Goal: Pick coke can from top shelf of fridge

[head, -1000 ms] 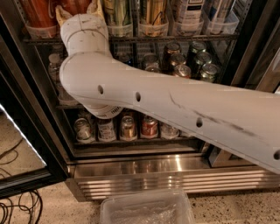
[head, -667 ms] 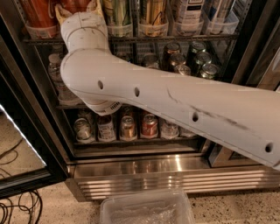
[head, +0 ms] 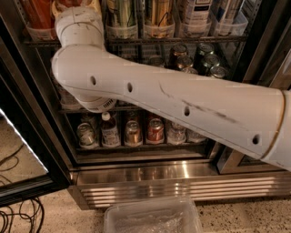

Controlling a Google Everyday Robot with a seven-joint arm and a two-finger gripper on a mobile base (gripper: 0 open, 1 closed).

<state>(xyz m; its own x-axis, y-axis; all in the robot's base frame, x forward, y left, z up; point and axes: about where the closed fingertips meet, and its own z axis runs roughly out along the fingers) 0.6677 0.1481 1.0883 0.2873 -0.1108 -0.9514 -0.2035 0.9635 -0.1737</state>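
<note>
While arm (head: 150, 95) reaches top shelf (head: 182, 40), tool (head: 76, 3) cropped upper left, grip: cannot tell; next, straddle coke can (head: 38, 11), clench.

Speckled floor (head: 236, 217) with clear tub (head: 152, 218), black cables (head: 20, 217)

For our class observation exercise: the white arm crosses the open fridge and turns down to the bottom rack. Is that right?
Not quite. The camera view shows the arm crossing the open fridge but turning up to the top shelf; the gripper is out of sight past the top edge.
</note>
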